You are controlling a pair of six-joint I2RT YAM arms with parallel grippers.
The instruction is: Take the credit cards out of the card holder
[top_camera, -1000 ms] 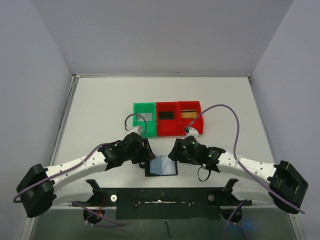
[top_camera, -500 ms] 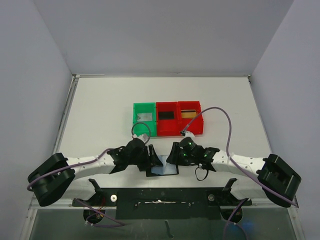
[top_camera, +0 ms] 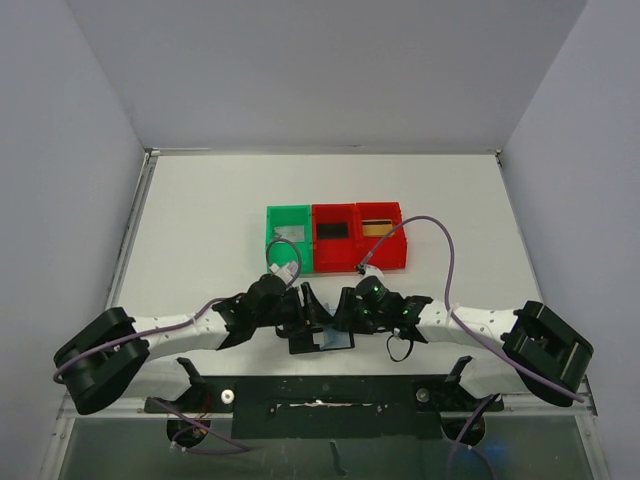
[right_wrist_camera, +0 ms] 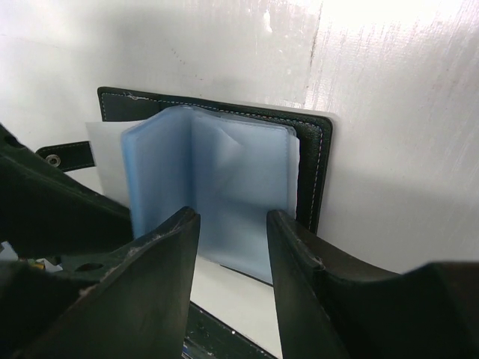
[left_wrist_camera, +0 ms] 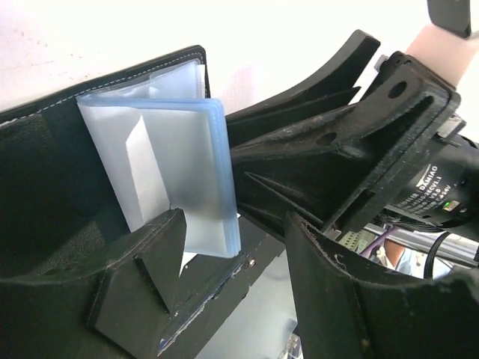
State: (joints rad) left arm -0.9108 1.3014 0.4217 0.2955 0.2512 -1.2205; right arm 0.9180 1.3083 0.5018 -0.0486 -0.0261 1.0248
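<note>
Black card holder [right_wrist_camera: 311,168], bluish-grey pockets [right_wrist_camera: 224,183]

White tabletop [top_camera: 200,225] within pale lilac-grey walls [top_camera: 330,70] on three sides, under soft, even light.

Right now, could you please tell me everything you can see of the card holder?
The card holder is a black, leather-looking wallet with pale stitching, lying open on the table. Its translucent bluish sleeves stand fanned up, and a snap strap juts sideways. The left end effector and right end effector flank it.
</note>
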